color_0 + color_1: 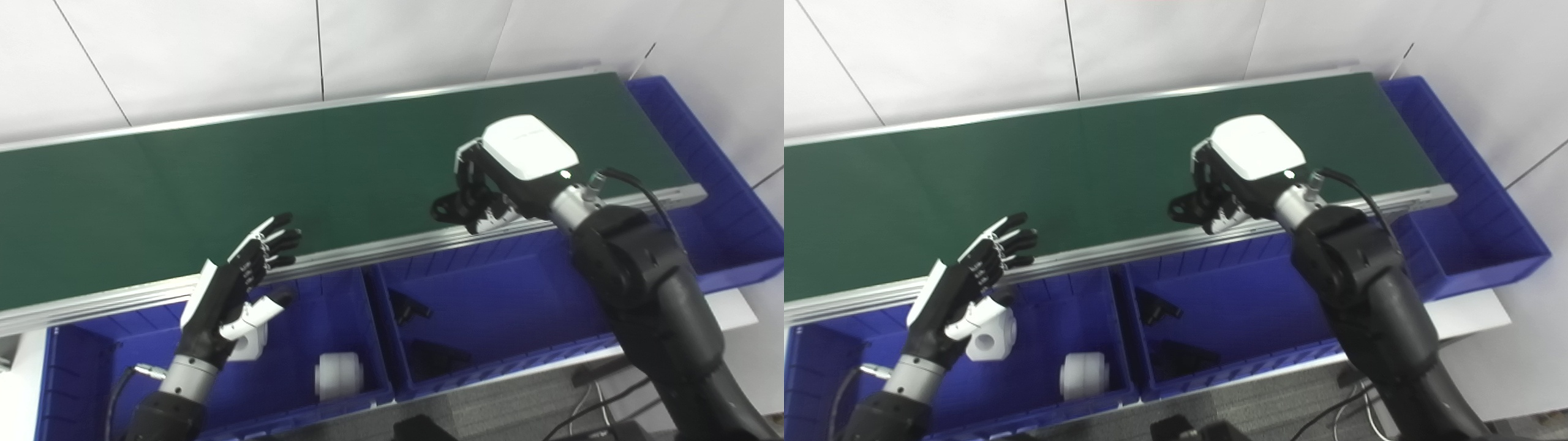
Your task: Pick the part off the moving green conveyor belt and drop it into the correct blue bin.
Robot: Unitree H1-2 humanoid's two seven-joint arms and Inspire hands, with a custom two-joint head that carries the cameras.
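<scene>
The green conveyor belt (245, 177) carries no loose part. My right hand (490, 184) is over the belt's near rail, shut on a black part (446, 208) that sticks out to the left of its fingers. It hovers just above the far wall of the middle blue bin (520, 294), which holds two black parts (407, 306) (438, 355). My left hand (245, 282) is open and empty, fingers spread, above the left blue bin (306, 318) near the rail.
The left bin holds two white parts, one (992, 337) just behind my left hand and one (1083, 375) near the front wall. A third blue bin (704, 159) stands at the belt's right end. A white wall runs behind the belt.
</scene>
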